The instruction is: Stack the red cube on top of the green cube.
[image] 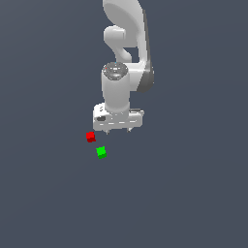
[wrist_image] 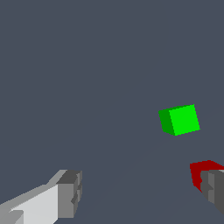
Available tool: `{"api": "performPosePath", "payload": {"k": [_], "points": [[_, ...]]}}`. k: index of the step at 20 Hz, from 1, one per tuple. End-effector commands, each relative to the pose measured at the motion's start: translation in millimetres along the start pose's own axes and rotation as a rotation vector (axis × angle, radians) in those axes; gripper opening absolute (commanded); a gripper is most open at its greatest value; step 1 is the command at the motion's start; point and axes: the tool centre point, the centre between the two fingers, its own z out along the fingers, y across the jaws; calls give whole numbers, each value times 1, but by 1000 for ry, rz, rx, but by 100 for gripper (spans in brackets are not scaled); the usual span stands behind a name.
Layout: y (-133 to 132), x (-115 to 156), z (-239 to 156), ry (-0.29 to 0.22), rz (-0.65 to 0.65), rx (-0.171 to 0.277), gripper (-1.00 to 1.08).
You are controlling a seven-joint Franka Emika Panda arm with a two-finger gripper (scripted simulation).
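Observation:
The red cube lies on the grey floor, just off the lower corner of the white gripper body on the exterior view's left. The green cube rests a short way below and to the exterior view's right of it, apart from it. My gripper hangs open above the floor, with two short fingertips pointing down and nothing between them. In the wrist view the green cube is in full sight. The red cube is partly hidden behind one grey finger pad, outside the gap of the gripper.
The arm's white links rise behind the gripper toward the top of the exterior view. The grey floor is plain all around.

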Motion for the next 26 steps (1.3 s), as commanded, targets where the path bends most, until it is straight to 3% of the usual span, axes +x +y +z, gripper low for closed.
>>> {"api": "performPosePath", "payload": {"k": [1, 15, 26], "points": [[15, -9, 8, -1, -17, 1, 100], [114, -57, 58, -6, -135, 6, 100], [149, -68, 74, -7, -174, 7, 100]]}}
